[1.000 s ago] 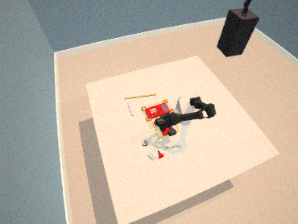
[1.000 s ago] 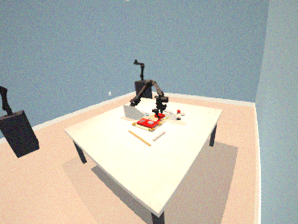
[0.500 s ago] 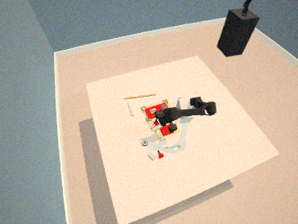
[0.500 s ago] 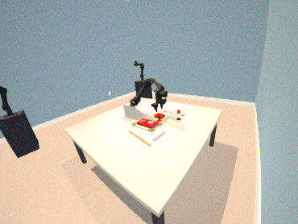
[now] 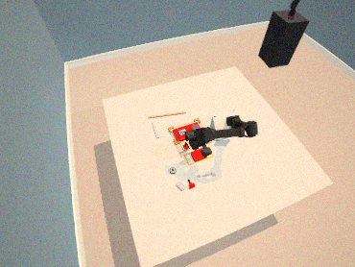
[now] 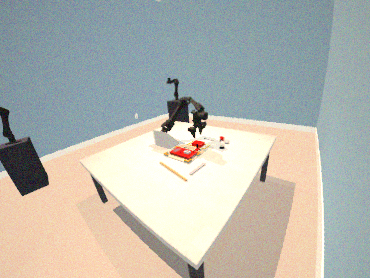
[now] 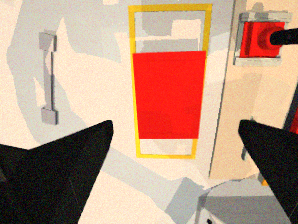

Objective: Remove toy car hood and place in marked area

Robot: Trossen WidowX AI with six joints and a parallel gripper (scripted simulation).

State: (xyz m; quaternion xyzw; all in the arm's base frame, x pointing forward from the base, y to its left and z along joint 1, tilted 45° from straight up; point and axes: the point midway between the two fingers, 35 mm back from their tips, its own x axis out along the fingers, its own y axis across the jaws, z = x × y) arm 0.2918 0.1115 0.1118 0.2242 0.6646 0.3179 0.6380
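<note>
Tool (image 7: 172, 150) is wide open w/ nothing between the fingers; in the wrist view the two dark tips sit at the lower left and lower right of the frame, well apart, w/ bare table showing around them. The hood (image 7: 169, 95), a flat red rectangle, lies on the table (image 6: 200, 210) inside the marked area (image 7: 136, 75), a yellow outline; its edges sit within the yellow lines on both long sides, w/ a strip of table left free at each short end. Hood is in the gap between the two fingers as seen from the wrist cam but ahead of the tips, not touching either one; tool hangs above it, apart from it. In the top view the tool (image 5: 201, 141) hovers over the mid part of the table, w/ the hood (image 5: 198, 155) just beside it on the near-edge side, and the toy car (image 5: 186, 133) just beyond, toward the far edge. Ext view shows the tool (image 6: 196, 131) raised clear of the red parts (image 6: 186, 149) on the table, roughly midway between the left and right edges and closer to the far edge. A thin wooden stick (image 5: 167, 114) lies beyond the car toward the far edge; a small red-and-white piece (image 5: 186, 184) lies nearer the front edge. In the wrist view a grey bar w/ block ends (image 7: 49, 77) lies left of the marked area, and a red block in a grey frame (image 7: 260, 39) sits at upper right.
</note>
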